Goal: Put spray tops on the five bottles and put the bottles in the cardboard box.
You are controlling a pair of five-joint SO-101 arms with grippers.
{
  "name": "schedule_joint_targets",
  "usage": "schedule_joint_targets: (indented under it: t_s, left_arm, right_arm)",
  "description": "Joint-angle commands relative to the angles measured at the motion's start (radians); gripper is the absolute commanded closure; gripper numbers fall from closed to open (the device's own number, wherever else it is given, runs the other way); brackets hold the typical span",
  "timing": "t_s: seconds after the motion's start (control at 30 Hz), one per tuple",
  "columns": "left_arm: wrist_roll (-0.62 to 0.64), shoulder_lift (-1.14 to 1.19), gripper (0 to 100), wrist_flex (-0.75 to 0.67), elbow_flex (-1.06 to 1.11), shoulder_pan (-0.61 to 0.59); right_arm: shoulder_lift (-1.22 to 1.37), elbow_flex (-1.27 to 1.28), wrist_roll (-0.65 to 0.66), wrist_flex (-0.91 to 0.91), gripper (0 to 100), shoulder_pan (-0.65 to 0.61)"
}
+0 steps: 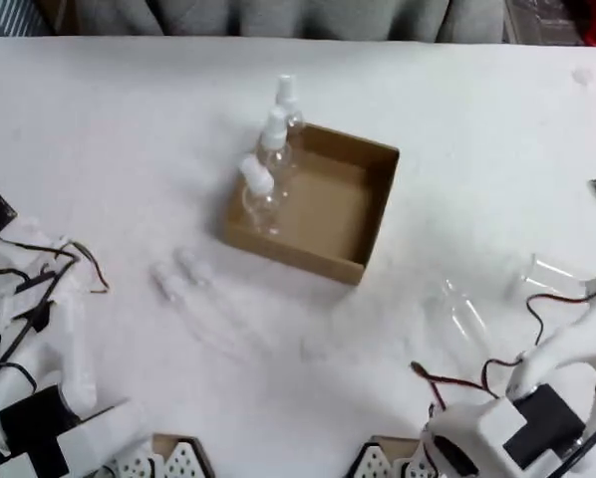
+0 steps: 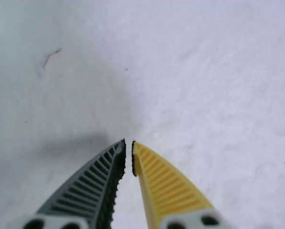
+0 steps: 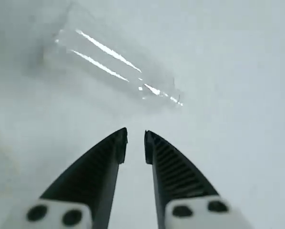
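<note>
Jaws slightly apart, the right gripper point(image 3: 135, 138) faces a capless bottle point(image 3: 114, 67) lying just ahead, its long axis slanting across them; the left gripper point(image 2: 128, 143), closed, is farther off

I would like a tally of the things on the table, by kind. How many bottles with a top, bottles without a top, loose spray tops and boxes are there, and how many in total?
Bottles with a spray top on: 3
Bottles without a top: 2
Loose spray tops: 2
Cardboard box: 1
Total: 8
</note>
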Motion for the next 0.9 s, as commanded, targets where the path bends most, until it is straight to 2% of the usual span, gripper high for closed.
schedule_joint_targets:
  t_s: [0.0,0.13,0.27,0.43,0.53,0.63,0.7,0.87]
  left_arm:
    - [-0.014,0.008,98,-0.025,-0.046,0.012]
    - [-0.014,0.008,98,-0.025,-0.046,0.012]
    - [-0.014,0.008,98,-0.025,-0.046,0.012]
    - [-0.014,0.008,98,-0.02,-0.046,0.012]
    - [-0.014,0.008,98,-0.02,-0.046,0.012]
    - [-0.014,0.008,98,-0.02,-0.046,0.012]
    - [-0.015,0.008,98,-0.02,-0.046,0.012]
    - [-0.015,0.008,98,-0.02,-0.046,0.012]
  right_arm:
    - [-0.051,-0.049,-0.207,0.004,98.1,0.082]
    - [-0.05,-0.043,-0.367,0.007,97.7,0.154]
    - [-0.051,-0.043,-0.634,0.053,95.4,0.157]
    - [-0.061,-0.051,-1.143,0.147,77.6,0.09]
    - [-0.051,-0.051,-1.455,0.108,69.2,0.027]
    - [-0.05,-0.043,-1.695,0.068,64.1,-0.042]
    - [-0.051,-0.049,-1.786,0.058,62.3,-0.079]
    - [-0.044,-0.037,-1.861,-0.077,62.2,-0.142]
